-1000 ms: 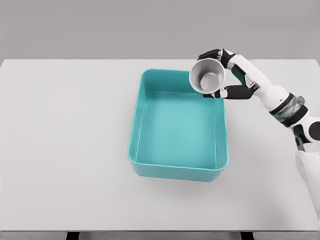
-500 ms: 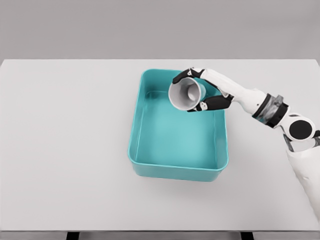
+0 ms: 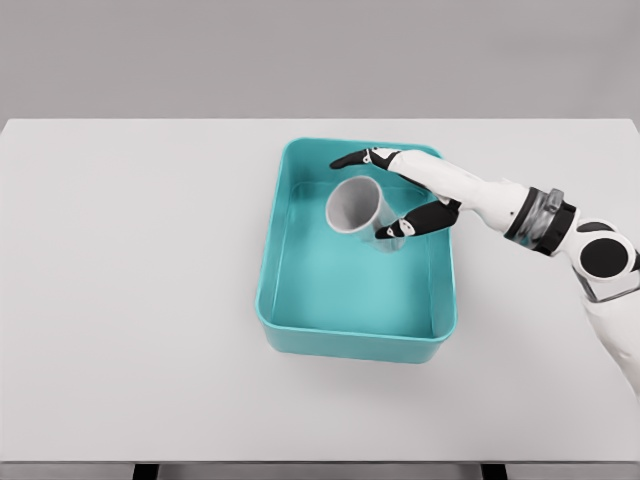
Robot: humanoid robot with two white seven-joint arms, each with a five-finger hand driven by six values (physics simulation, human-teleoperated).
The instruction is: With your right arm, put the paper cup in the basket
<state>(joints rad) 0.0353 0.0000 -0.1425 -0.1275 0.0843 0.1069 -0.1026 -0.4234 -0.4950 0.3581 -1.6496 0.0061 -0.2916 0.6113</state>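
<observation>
My right robot hand (image 3: 395,195) is over the far half of the basket (image 3: 268,262), fingers (image 3: 352,159) spread wide and straight, nothing clamped. Reads as released, though the lower fingertips sit right against the paper cup (image 3: 358,208), so contact there can't be ruled out.

The cup is inside the basket's outline, in its far part, just beside my palm. Whether it rests on the basket floor or is mid-drop I can't tell.

It lies tipped over, not upright. Its long axis runs roughly left-right in the head view, slightly toward me, and the open mouth points left, away from my palm; the base is at my lower fingers.

My guess at progress: the carry is done, the release is basically done. Left: the cup settling, then pulling my arm clear.

Basket sits mid-desk (image 3: 130,300).
</observation>
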